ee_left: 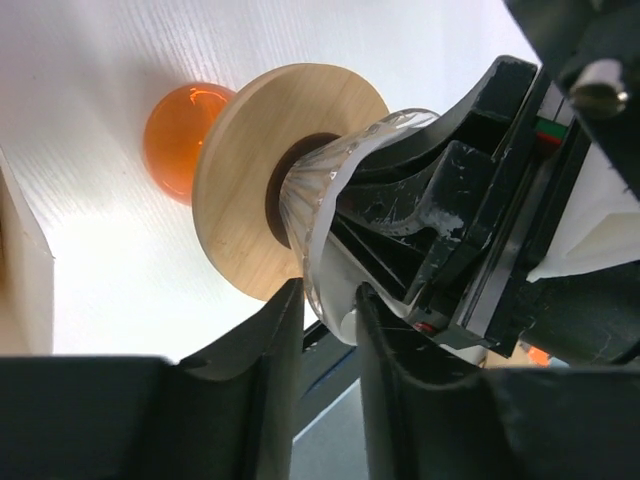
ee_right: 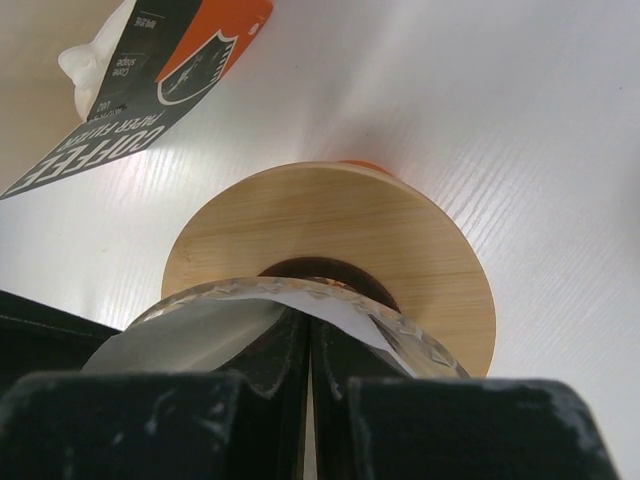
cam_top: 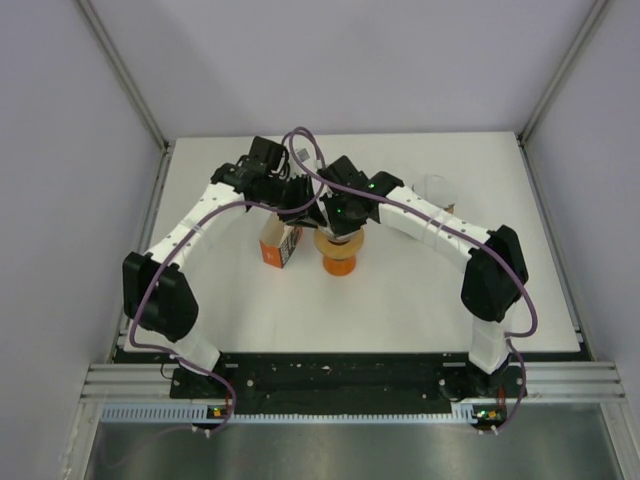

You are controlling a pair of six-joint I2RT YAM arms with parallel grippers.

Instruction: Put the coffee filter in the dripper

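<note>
A clear glass dripper (ee_left: 322, 185) in a round wooden collar (ee_left: 250, 170) sits on an orange cup (ee_left: 180, 135); from above it shows at mid-table (cam_top: 337, 245). The white coffee filter (ee_right: 345, 312) lies inside the glass cone, its edge along the rim (ee_left: 340, 312). My right gripper (ee_right: 310, 325) is shut, with its fingers (ee_left: 440, 140) down inside the cone against the filter. My left gripper (ee_left: 330, 300) straddles the near rim, one fingertip outside the glass and the other inside the filter edge, still closing.
A black, orange and white coffee filter box (ee_right: 140, 90) lies just left of the dripper (cam_top: 282, 243), with white filters (ee_right: 95, 60) poking out of its end. Both arms crowd over the dripper. A small clear object (cam_top: 437, 187) stands at the back right.
</note>
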